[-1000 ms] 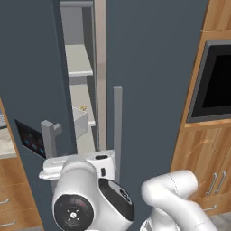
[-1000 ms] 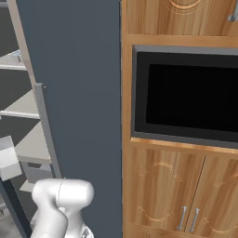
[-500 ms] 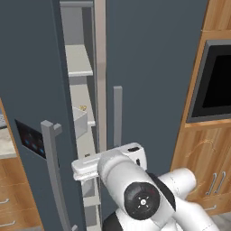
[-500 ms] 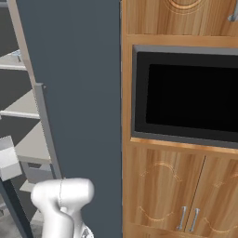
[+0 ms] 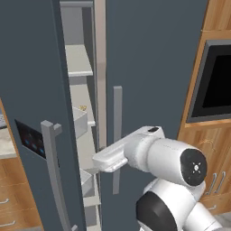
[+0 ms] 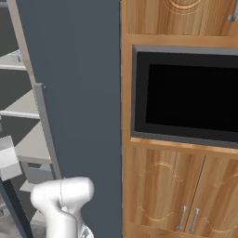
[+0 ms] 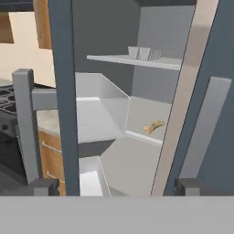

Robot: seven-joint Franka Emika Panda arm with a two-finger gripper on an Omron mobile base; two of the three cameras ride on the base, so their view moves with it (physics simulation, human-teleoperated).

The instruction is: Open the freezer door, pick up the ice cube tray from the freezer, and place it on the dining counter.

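Observation:
The freezer door (image 5: 31, 90), dark slate with a black panel of blue lights (image 5: 28, 137) and a grey bar handle (image 5: 53, 171), stands ajar at the left. Through the gap show the freezer's light grey shelves (image 5: 79, 61). My gripper (image 5: 97, 161) sits level in front of that gap, between the two door handles. In the hand view the gripper (image 7: 116, 187) is open, with nothing between its fingertips (image 7: 43, 186). A small white gridded thing that looks like the ice cube tray (image 7: 145, 54) lies on the upper shelf (image 7: 137, 61). The dining counter is out of view.
A small tan food piece (image 7: 153, 126) lies on the middle shelf. White door bins (image 7: 98, 109) jut from the open door's inner side. The plain grey door (image 5: 149, 63) with its handle (image 5: 117, 135) stays closed to the right. Wooden cabinets with a black oven (image 6: 186, 90) stand further right.
My arm has swung up and to the right, and the hand now points into the gap between the doors. The freezer door stands about as it did.

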